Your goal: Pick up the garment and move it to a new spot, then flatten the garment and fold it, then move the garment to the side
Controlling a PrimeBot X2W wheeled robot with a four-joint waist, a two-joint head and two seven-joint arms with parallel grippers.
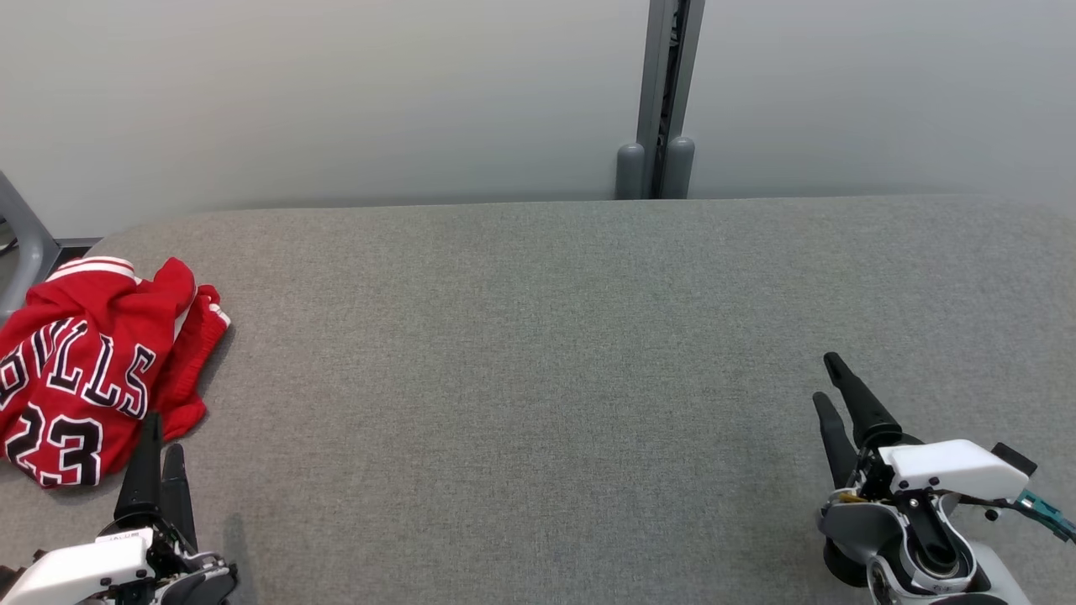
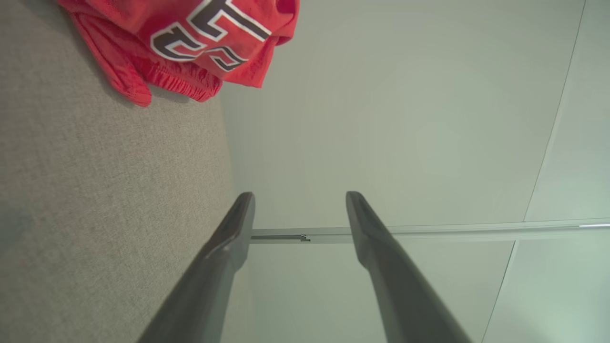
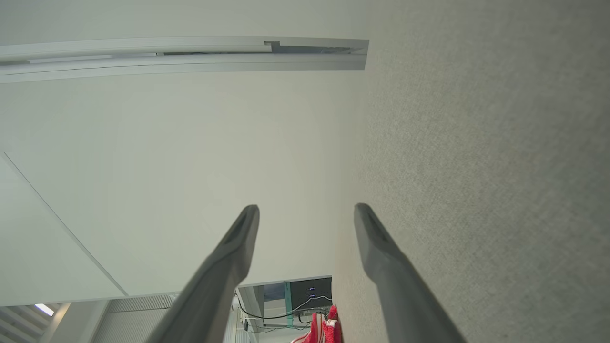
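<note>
- Garment (image 1: pixel 84 370): a crumpled red jersey with black-and-white lettering is shown at the left edge of the head view, at mid-height. It lies bunched on the grey padded table (image 1: pixel 538 336), close to the table's left rim.
- Left gripper (image 1: pixel 162 433): it is seen in the lower left of the head view, pointing up the frame. Its tips are just beside the jersey's lower right hem, and no cloth is touched. In the left wrist view the fingers (image 2: pixel 228 238) are spread apart with nothing between them, and the jersey is in the upper left of that frame.
- Table centre: a wide stretch of cloth-covered surface is left between the two arms, and it is judged suitable as the new spot.
- Right gripper (image 1: pixel 826 380): it is placed in the lower right of the head view, well apart from the jersey. In the right wrist view its fingers are likewise apart and hold nothing.
- Step in hand (a judgement): the first pick-up has not yet been made.
  - The open left fingers are best lowered over a raised fold rather than a flat edge.
  - They should be closed on few layers, so that the cloth can hang free.
  - The jersey should be lifted clear before it is carried toward the centre, to avoid dragging.
</note>
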